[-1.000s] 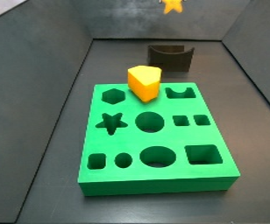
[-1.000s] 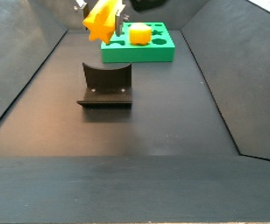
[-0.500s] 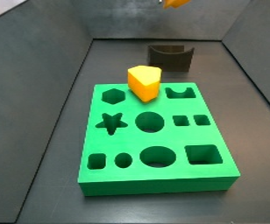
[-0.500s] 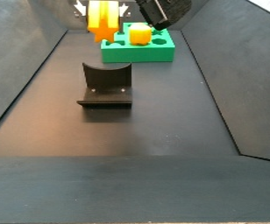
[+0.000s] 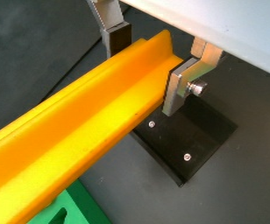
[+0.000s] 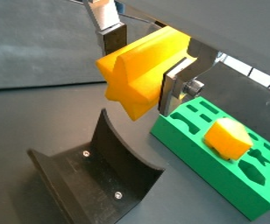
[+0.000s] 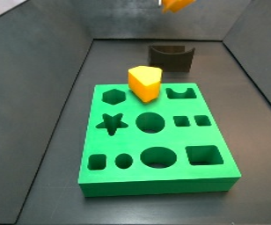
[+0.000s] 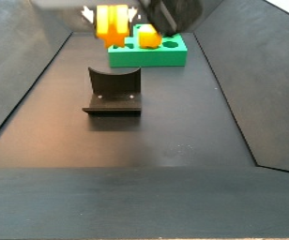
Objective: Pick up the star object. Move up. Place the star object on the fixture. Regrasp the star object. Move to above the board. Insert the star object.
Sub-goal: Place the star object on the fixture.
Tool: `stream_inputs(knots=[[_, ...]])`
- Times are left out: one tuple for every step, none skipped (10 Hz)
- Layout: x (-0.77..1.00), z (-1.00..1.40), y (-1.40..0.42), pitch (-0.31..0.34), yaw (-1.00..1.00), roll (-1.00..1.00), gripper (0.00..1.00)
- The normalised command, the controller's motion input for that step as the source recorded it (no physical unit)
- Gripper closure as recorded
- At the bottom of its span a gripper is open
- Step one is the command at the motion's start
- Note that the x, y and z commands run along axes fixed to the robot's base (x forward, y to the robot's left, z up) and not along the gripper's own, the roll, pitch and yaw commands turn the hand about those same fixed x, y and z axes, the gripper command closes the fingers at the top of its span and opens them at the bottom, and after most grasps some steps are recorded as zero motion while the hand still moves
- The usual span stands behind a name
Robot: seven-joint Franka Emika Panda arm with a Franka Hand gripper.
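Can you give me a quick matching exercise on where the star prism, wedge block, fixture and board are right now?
Things:
1. orange-yellow plastic star prism
2. stubby yellow-orange wedge block
3. dark L-shaped fixture
4. bright green board with cut-out holes

States:
A. lies flat on the floor
B. stands on the floor, nothing on it
C. clamped in the pincer, held in the air
D. stands on the board

Pairs: 1-C, 2-D, 3-B, 4-A

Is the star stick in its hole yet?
No. The gripper holds the star object in the air; the board's star hole is empty.
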Motion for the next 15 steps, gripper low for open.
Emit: stream_inputs(knots=[[0.12, -1.00, 0.08, 0.064, -0.16, -1.00, 1.00], [0.13, -1.00, 0.08, 0.069, -0.16, -1.00, 1.00], [0.14, -1.00, 0.08, 0.068, -0.17, -1.00, 1.00], [0.14, -1.00, 0.09, 0.062, -0.18, -0.97, 1.00], [0.15, -1.00, 0.10, 0.048, -0.17, -0.80, 1.00], [0.17, -1.00, 0.11, 0.031, -0.15, -0.57, 1.00], [0.18, -1.00, 0.11, 0.022, -0.13, -0.41, 1.00], [0.19, -1.00, 0.12, 0.018, -0.12, -0.25, 1.00], [0.19, -0.92, 0.10, 0.005, -0.11, -0.17, 1.00], [0.15, -0.72, 0.09, -0.009, -0.10, -0.16, 1.00], [0.12, -0.54, 0.08, -0.012, -0.09, -0.14, 1.00], [0.09, -0.54, 0.06, -0.013, -0.06, -0.09, 1.00], [0.09, -0.54, 0.06, -0.012, -0.05, -0.09, 1.00], [0.00, -0.17, -0.50, 0.000, 0.00, 0.00, 1.00], [0.00, 0.00, 0.00, 0.000, 0.00, 0.00, 0.00]])
